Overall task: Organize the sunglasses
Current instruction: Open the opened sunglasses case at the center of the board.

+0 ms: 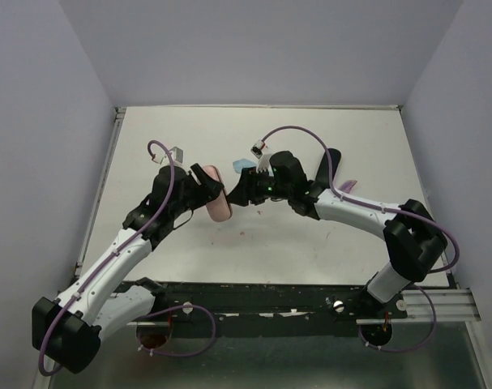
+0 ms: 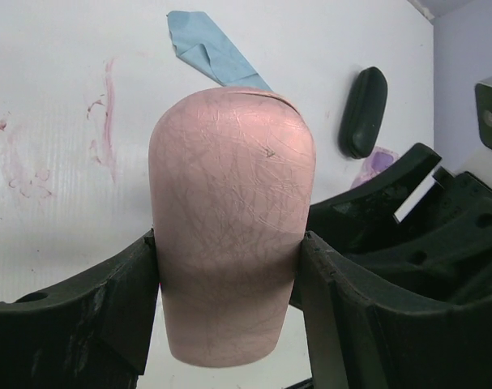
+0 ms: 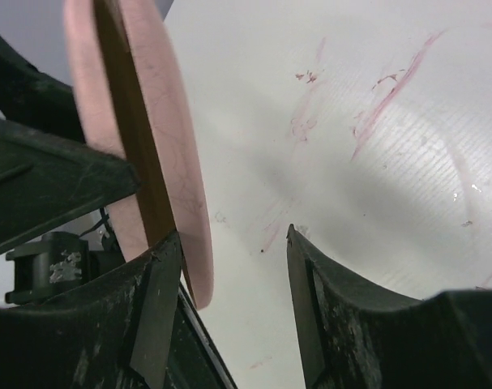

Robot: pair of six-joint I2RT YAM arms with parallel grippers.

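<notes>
My left gripper is shut on the oblong pink case and holds it above the table; in the left wrist view the case fills the space between both fingers. My right gripper is open right beside the case's end. In the right wrist view the case stands edge-on with a brown-orange strip between its two pink shells, and one shell's edge lies between my open fingers. The pale pink-purple sunglasses lie next to the black case. The orange pair is not clearly in view.
A light blue cloth lies behind the pink case, partly under my right gripper in the top view. The black case and purple glasses sit at the back right. Red marks stain the white table. Walls enclose three sides.
</notes>
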